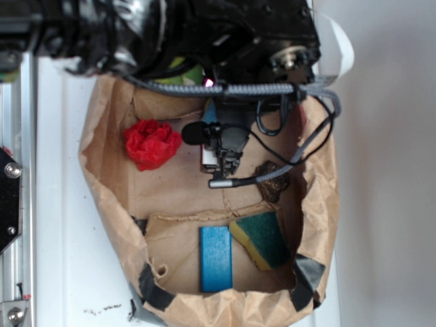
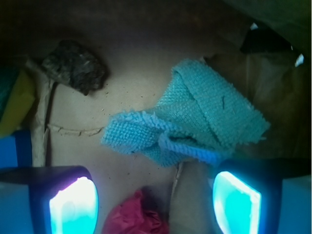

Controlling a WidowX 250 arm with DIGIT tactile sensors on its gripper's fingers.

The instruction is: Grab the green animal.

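Well, the gripper [image 2: 155, 204] hangs just above the teal cloth [image 2: 204, 122]. Its jaws are wide open and hold nothing. The two glowing pads [image 2: 73, 207] stand far apart, with part of the red crumpled ball between them.

The green animal [image 1: 184, 70] is hard to see. Only a small lime-green bit peeks out past the cloth, under the black robot arm [image 1: 204, 27]. That is most likely the toy, but most of it is hidden. The wrist view does not show it at all.

So a few things can go wrong:

- The gripper is right by the cloth, not by the animal. If it goes down now, it grabs the cloth.
- The red crumpled ball [image 2: 134, 217] sits close beside the cloth and could get pinched too.
- The sponge [image 1: 262, 238], on the far side of the cloth from the animal, is green and yellow. It could be taken for the toy.
- The animal sits near the wall of the paper, beyond the cloth. A jaw could catch on the wrinkled paper and drag it.
- The toy looks soft and fuzzy. I think a pinch on just the fluff would slip off.

The dark brown clump [image 2: 73, 66] and the blue block [image 1: 216, 257] lie well away from the cloth and look like no trouble.
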